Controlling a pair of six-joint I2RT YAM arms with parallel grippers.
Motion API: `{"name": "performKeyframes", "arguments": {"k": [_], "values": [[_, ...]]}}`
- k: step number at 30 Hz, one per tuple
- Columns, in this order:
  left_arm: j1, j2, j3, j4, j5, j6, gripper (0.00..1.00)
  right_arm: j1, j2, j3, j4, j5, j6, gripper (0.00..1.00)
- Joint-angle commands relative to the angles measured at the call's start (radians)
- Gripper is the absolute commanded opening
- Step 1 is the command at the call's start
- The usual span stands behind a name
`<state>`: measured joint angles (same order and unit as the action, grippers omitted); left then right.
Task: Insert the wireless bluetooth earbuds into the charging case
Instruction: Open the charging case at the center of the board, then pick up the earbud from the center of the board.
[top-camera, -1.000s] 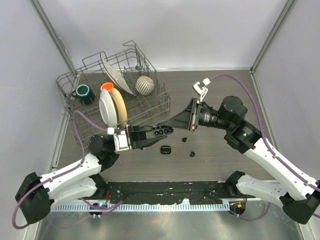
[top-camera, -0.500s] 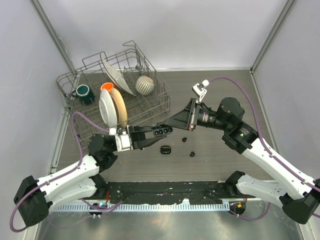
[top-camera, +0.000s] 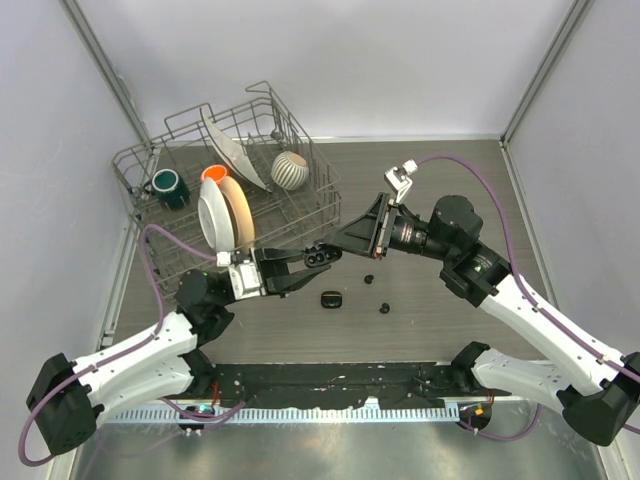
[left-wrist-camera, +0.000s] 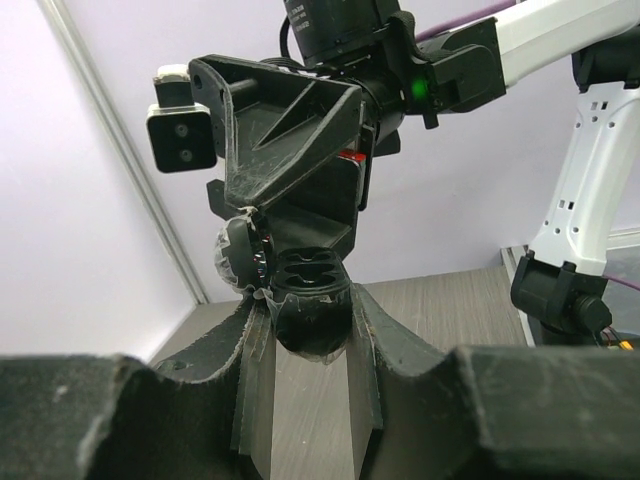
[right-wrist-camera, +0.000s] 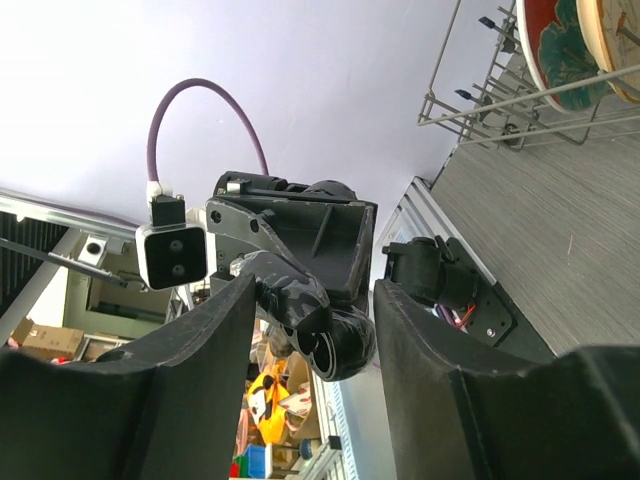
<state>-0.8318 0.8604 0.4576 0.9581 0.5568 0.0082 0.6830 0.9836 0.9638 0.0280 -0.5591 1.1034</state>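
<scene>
Left pincer (top-camera: 316, 259) grips the charging case (left-wrist-camera: 308, 292) aloft; right pincer (right-wrist-camera: 312, 292) gapes empty (earbuds (top-camera: 384, 308) lie on the worktop (top-camera: 290, 335), uninserted).

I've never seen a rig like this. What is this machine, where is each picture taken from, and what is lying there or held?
Two robot arms are bolted at the near edge of a table. One picture looks down from above; the other two come from a camera on each wrist. The left gripper clamps the black charging case in its jaws. The right gripper faces it, jaws apart, seemingly empty. Two tiny earbuds and a larger black piece lie on the table; a dish rack stands behind.
</scene>
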Motion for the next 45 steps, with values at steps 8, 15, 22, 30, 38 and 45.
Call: {"name": "performKeyframes", "arguments": {"k": [8, 15, 22, 30, 38, 45], "values": [[-0.02, -0.043, 0.013, 0.091, -0.008, 0.001, 0.0, -0.01, -0.031, -0.016, 0.013, 0.099, -0.054, 0.66], [-0.018, -0.044, 0.003, 0.085, -0.02, -0.004, 0.0, -0.013, -0.045, 0.022, 0.038, 0.107, -0.083, 0.7], [-0.02, -0.049, 0.0, 0.079, -0.035, 0.007, 0.0, -0.014, -0.065, 0.026, 0.038, 0.094, -0.096, 0.72], [-0.02, -0.043, -0.003, 0.073, -0.072, 0.007, 0.0, -0.031, -0.134, 0.096, -0.179, 0.264, -0.235, 0.72], [-0.02, -0.04, -0.017, 0.077, -0.193, -0.004, 0.0, -0.04, -0.125, 0.162, -0.721, 0.741, -0.405, 0.63], [-0.02, -0.031, -0.069, 0.159, -0.336, -0.085, 0.0, -0.053, -0.091, -0.013, -0.767, 0.785, -0.387, 0.61]]}}
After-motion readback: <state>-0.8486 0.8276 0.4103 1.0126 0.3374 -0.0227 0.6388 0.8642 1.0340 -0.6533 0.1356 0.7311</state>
